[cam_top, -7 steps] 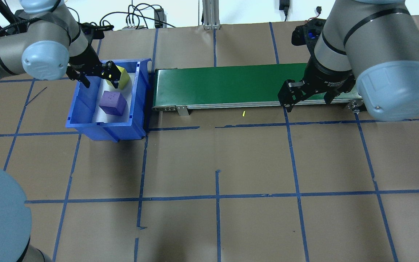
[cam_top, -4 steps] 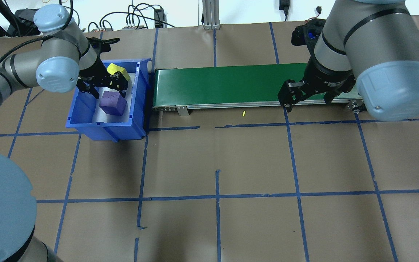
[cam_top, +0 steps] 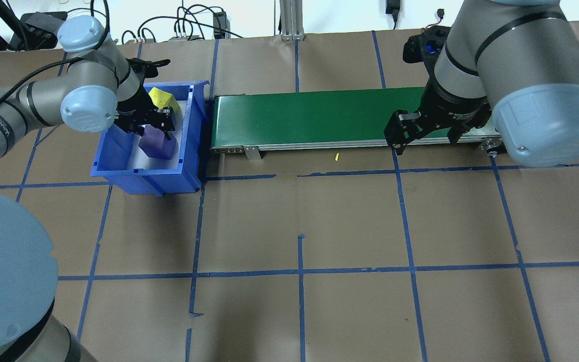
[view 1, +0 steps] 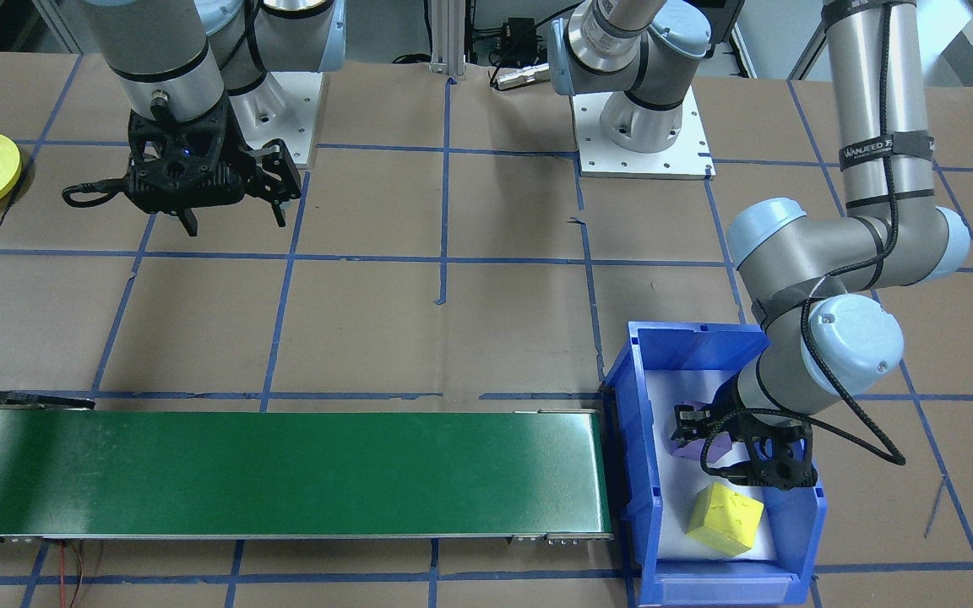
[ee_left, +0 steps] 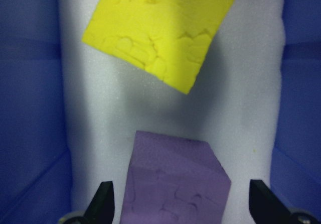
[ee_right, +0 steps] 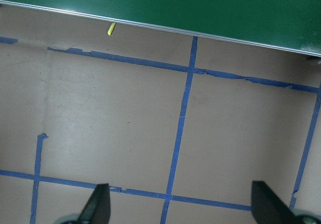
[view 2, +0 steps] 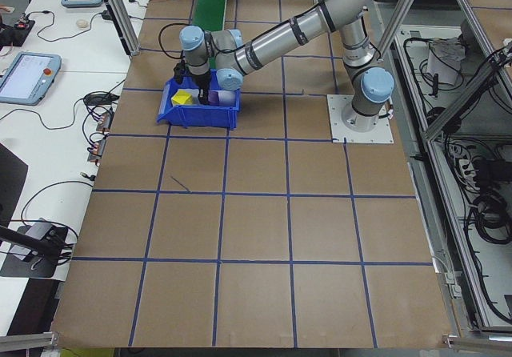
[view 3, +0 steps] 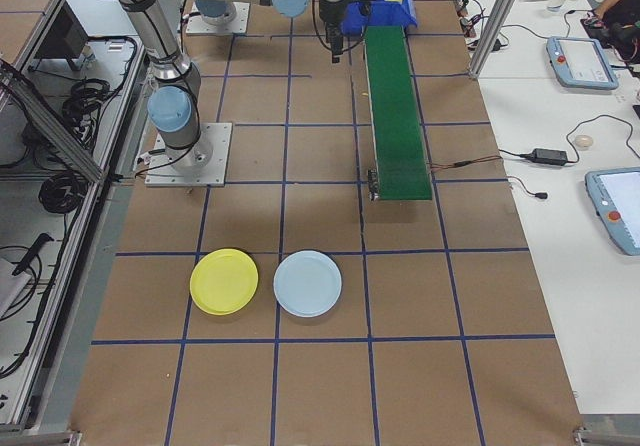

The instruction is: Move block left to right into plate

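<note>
**Left gripper straddling the purple block in the bin**

The purple block (ee_left: pixel 175 181) lies on the white foam floor of the blue bin (cam_top: pixel 189 166), with the yellow block (ee_left: pixel 159 30) just beyond it at 12 o'clock in the left wrist view, apart from it. The left gripper (cam_top: pixel 150 126) is spread wide, one finger at each side of the purple block, not yet touching it. The block sits skewed to the fingers, so a small wrist turn to meet flat faces should give a surer hold before closing.

The bin walls stand close at 3 and 9 o'clock, leaving little side room; a straight lift looks safest. The green conveyor (cam_top: pixel 309 118) begins at 3 o'clock from the bin. The right gripper (cam_top: pixel 422 133) hangs wide and empty at the belt's far end, and the yellow plate (view 3: pixel 224 282) lies well past it.
</note>
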